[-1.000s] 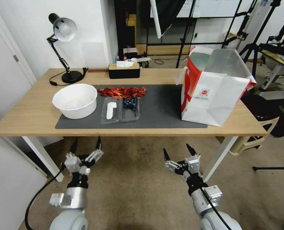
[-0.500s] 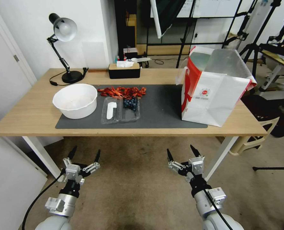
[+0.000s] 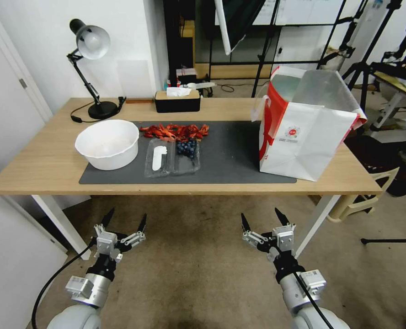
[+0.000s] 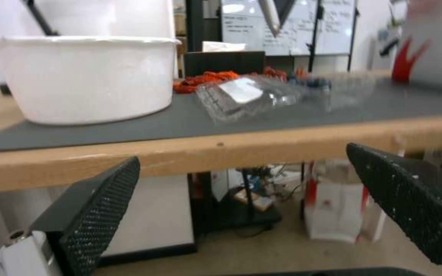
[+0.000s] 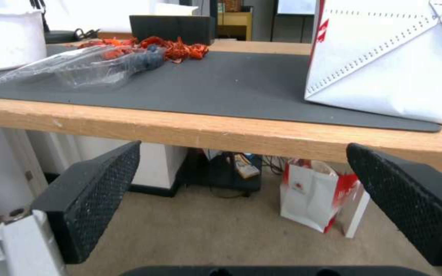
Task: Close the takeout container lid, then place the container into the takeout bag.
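The takeout container (image 3: 187, 155) lies open on the dark mat, with dark blue berries in its right half. Its clear lid (image 3: 157, 157), marked by a white sticker, is folded flat to the left. The takeout bag (image 3: 303, 132) stands open-topped at the mat's right end, white with red sides. My left gripper (image 3: 126, 214) hangs open below and in front of the table edge, empty. My right gripper (image 3: 260, 214) does the same further right. The left wrist view shows the lid (image 4: 239, 90) beyond the open left gripper (image 4: 242, 155). In the right wrist view are the container (image 5: 88, 67), the bag (image 5: 395, 57) and the open right gripper (image 5: 241, 145).
A big white bowl (image 3: 108, 142) sits left of the container, and a pile of red pieces (image 3: 175, 131) lies just behind it. A black tissue box (image 3: 177, 100) and a desk lamp (image 3: 93, 68) stand at the back. The wooden table edge (image 3: 180, 188) runs above both grippers.
The left gripper has dropped lower, and the right one has shifted slightly sideways. Nothing on the table has moved.
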You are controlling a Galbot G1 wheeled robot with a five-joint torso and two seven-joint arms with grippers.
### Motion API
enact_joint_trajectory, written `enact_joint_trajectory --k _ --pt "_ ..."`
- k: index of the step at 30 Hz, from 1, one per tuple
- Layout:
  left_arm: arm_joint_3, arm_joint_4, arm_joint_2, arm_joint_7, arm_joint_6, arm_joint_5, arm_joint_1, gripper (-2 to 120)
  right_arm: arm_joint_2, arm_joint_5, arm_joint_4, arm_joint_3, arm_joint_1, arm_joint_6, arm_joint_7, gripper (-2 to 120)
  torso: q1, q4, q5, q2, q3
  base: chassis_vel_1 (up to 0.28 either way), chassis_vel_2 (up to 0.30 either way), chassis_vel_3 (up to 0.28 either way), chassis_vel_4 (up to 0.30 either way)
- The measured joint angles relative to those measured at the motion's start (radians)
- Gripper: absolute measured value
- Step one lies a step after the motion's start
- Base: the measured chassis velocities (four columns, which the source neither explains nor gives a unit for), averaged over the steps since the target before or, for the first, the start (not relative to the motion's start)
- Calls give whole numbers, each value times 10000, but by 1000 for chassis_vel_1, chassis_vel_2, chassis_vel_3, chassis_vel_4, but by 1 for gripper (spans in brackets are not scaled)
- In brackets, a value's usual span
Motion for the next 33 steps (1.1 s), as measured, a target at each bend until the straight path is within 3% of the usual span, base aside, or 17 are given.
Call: enact_joint_trajectory --k 3,4,7,9,11,13,15,16,18,25,33 --pt "588 -712 35 -1072 1302 -1457 -309 100 -14 5 0 22 -23 8 1 100 0 -1 1 0 0 0 0 0 0" --pt "588 -712 35 -1072 1302 -1457 -309 100 -14 5 0 22 -23 8 1 100 0 -1 1 0 0 0 0 0 0" --pt "932 -1695 13 -2205 2993 -3831 -751 100 -34 6 -12 -22 18 8 5 100 0 -4 0 0 0 0 0 0 0" --pt "943 -1818 6 -2342 3159 -4124 -795 100 -51 6 -22 -52 46 -1 5 100 0 -5 0 0 0 0 0 0 0" --pt "952 -2482 -40 -3113 3945 -5756 -1038 100 -155 8 -120 -207 217 -75 8 100 0 1 1 0 0 0 0 0 0" --pt "947 -2660 -52 -3352 4111 -6247 -1130 100 -180 9 -146 -249 255 -93 7 100 0 2 1 0 0 0 0 0 0" --pt "957 -3106 -64 -4403 4634 -8621 -1950 100 -224 8 -203 -345 270 -117 10 100 0 -4 0 0 0 0 0 0 0" --pt "957 -3106 -64 -4403 4634 -8621 -1950 100 -224 8 -203 -345 270 -117 10 100 0 -4 0 0 0 0 0 0 0" --pt "945 -3135 -63 -4935 4859 -10078 -2596 100 -204 5 -193 -344 236 -118 12 100 1 -4 0 -1 0 0 0 0 0" --pt "1070 -2693 -134 -5602 5245 -11723 -3540 100 -170 -4 -83 -254 165 -118 18 100 0 0 -1 -2 0 0 0 0 0" --pt "1593 -1626 -254 -5879 5245 -11893 -4481 100 -82 -42 -82 -185 127 -113 24 100 1 -1 0 -2 0 0 0 0 0"
